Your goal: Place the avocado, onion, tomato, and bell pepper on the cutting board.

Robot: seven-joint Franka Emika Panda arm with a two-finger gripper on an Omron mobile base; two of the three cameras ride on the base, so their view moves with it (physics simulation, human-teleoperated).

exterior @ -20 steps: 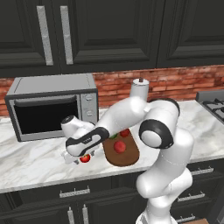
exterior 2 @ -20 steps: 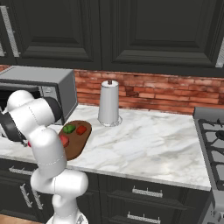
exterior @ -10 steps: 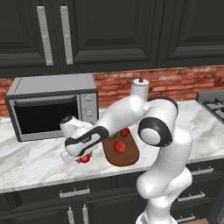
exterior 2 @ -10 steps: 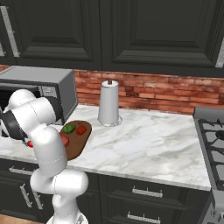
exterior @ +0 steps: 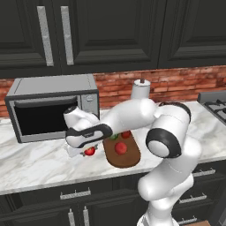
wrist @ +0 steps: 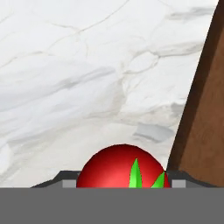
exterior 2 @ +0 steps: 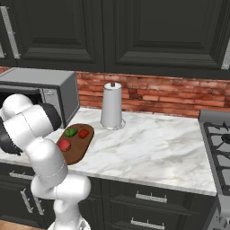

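Three items sit on the cutting board; your hand view adds a tomato. Jaw state: closed on the tomato.

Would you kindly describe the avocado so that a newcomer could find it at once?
Start at the microwave on the marble counter; just to its right lies the cutting board, a dark brown oval. The avocado sits on the board's far end, the only green ball beside two red ones.
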